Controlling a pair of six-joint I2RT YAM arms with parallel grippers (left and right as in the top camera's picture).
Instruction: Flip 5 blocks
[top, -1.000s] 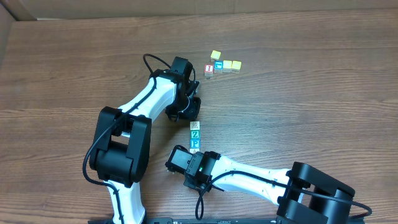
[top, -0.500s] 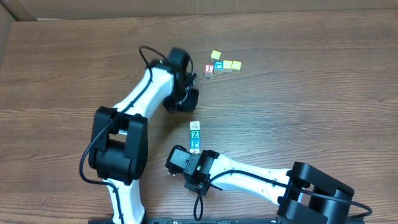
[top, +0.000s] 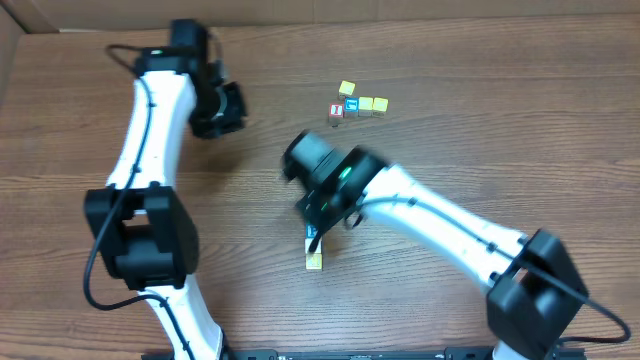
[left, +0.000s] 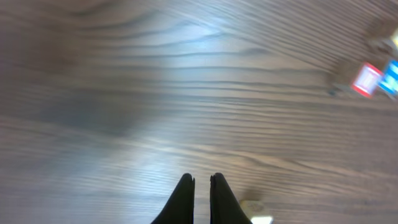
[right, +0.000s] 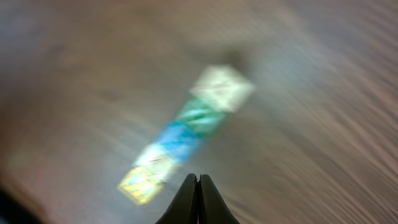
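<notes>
Wood-grain table (top: 500, 150) holds the blocks (right: 180, 134) rowed near its middle beneath the right gripper (right: 198, 180), closed empty like the left gripper (left: 201, 183); light, hard, slippery cubes, I'd say, best pinched across opposite sides.

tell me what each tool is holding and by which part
Nothing is held. The left tool and the right tool are both shut and empty; the blocks lie free.

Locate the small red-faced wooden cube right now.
In the overhead view, the red-faced wooden cube sits near the top centre, just left of a teal cube and below-left of a yellow cube.
</notes>
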